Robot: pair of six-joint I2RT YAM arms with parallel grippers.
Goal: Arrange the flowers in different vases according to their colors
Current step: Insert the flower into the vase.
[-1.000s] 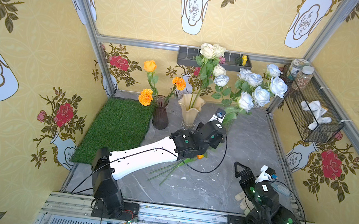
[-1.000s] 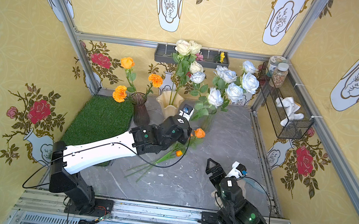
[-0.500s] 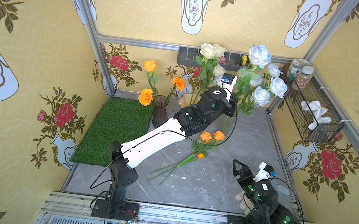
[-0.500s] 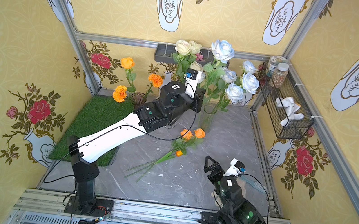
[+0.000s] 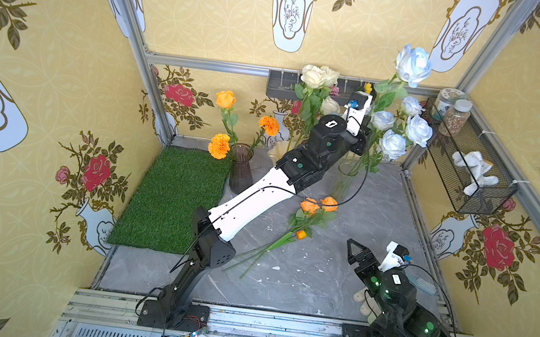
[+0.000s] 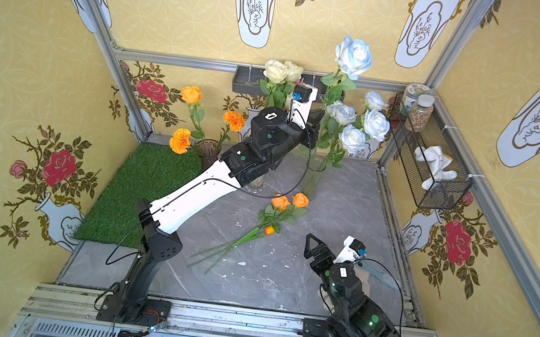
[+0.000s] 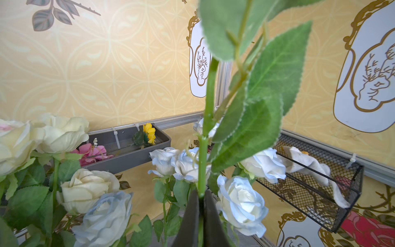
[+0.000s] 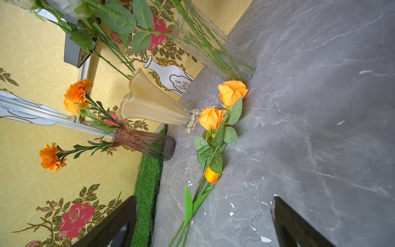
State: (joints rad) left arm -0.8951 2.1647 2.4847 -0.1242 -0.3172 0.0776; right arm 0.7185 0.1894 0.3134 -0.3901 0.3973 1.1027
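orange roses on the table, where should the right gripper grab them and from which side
Grip the bare stems below the leaves, coming straight down from above with the right gripper open, jaws across them. The orange roses lie flat on the table, stems bunched and pointing toward the near edge; the heads sit close to the clear vase.

Illumination is bright, even and diffuse in all views, falling from overhead, with no hard shadows. The left arm and the loose orange roses cast only faint, soft-edged shade on the grey marble tabletop. In both top views wide-angle distortion bows the aluminium frame posts toward the picture edges. In the left wrist view, the leaves of the pale-blue rose sit close to the lens and are soft, while the blooms beyond are sharper. In the right wrist view there are mild reflections on the clear glass vase, and the margins are stretched.
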